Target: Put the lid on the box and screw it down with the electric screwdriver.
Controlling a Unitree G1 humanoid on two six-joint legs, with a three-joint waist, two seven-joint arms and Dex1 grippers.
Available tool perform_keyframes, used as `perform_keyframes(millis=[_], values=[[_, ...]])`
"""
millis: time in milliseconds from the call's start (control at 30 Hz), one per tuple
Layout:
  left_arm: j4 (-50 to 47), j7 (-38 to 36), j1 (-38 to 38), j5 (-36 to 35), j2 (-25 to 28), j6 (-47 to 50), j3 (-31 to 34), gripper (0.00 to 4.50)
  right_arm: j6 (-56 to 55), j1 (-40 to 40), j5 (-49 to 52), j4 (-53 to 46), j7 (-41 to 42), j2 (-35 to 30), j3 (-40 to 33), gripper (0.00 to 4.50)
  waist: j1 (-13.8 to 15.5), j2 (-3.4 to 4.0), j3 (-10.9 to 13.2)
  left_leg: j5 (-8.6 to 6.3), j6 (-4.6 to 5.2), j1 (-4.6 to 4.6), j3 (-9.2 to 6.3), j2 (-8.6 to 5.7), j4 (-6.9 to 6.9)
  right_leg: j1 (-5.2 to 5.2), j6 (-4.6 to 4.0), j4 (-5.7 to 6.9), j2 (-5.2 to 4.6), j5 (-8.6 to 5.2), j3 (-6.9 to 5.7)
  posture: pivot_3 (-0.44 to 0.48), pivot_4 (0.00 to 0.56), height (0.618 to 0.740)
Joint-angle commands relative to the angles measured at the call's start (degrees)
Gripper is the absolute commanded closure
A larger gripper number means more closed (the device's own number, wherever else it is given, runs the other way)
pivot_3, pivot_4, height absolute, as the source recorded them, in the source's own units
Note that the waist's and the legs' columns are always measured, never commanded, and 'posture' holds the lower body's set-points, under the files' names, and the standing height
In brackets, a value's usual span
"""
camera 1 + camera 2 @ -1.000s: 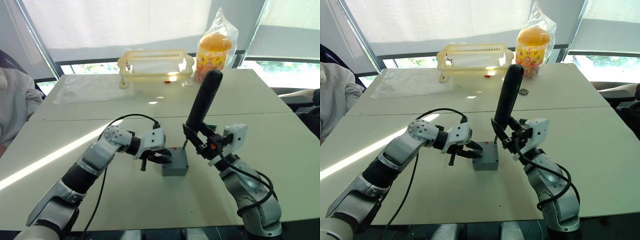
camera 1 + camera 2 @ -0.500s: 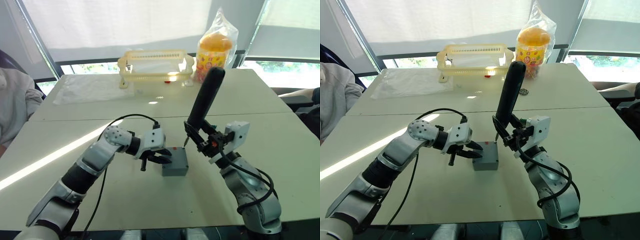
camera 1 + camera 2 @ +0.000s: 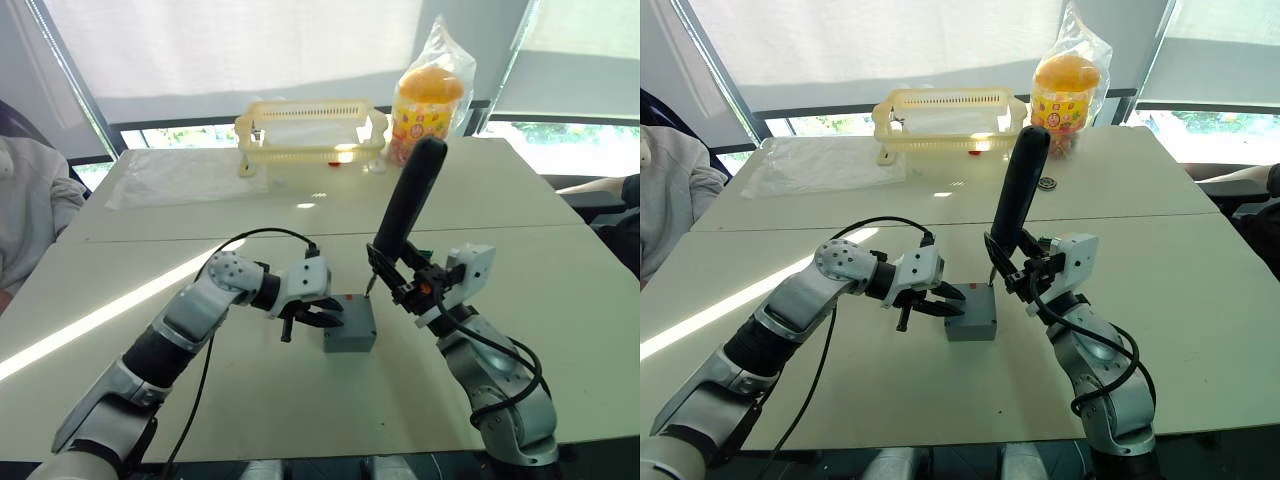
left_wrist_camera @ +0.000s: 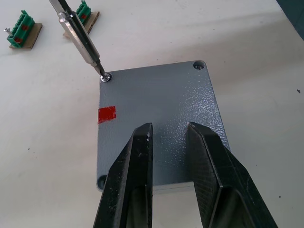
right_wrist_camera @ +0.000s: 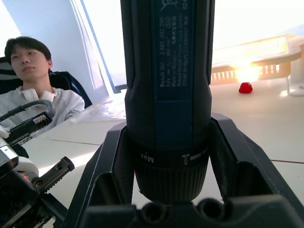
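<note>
We see the left hand (image 4: 168,142), fingers slightly parted, resting on the lid (image 4: 161,102), which sits on the box (image 3: 350,335) mid-desk (image 3: 300,400). Right hand (image 3: 405,285) grips the electric screwdriver (image 3: 408,205): long axis near upright, top leaning right, bit down on the lid's far corner screw (image 4: 108,76).

The lid (image 4: 159,116) is grey with a fine pebbled, matt texture, like moulded plastic or coated metal; a glossy red sticker (image 4: 107,114) sits on it. A shiny metal screw (image 4: 108,76) glints in one corner, met by the polished metal bit (image 4: 80,37) of the electric screwdriver (image 5: 166,90), whose body is dark, smooth, slightly satin plastic with printed lettering. The left claw (image 4: 170,142) has matt black plastic fingers (image 4: 134,175). The tabletop (image 3: 300,400) is smooth, pale and faintly reflective. The basket (image 3: 310,128) is glossy yellow plastic.
</note>
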Motion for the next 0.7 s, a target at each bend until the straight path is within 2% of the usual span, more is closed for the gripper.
perform_keyframes(millis=[33, 700], values=[[0.67, 0.35, 1.38, 1.8, 1.0, 0.83, -0.54, 3.37, -2.39, -0.91, 0.05, -1.32, 0.72, 0.03, -0.01, 2.72, 0.0, 0.0, 0.0, 0.0, 0.0, 0.0, 0.0, 0.0, 0.0, 0.0, 0.0, 0.0, 0.0, 0.0, 0.0, 0.0, 0.15, 0.74], [1.01, 0.3, 1.24, 1.89, 0.77, 0.59, -0.95, 3.37, -3.82, -0.09, -2.6, -2.07, 2.74, -1.04, 2.04, 2.72, 0.0, -0.02, -0.02, 0.0, 0.0, 0.02, 0.0, 0.0, 0.0, 0.01, 0.0, 0.0, 0.0, 0.0, 0.0, 0.0, 0.15, 0.74]])
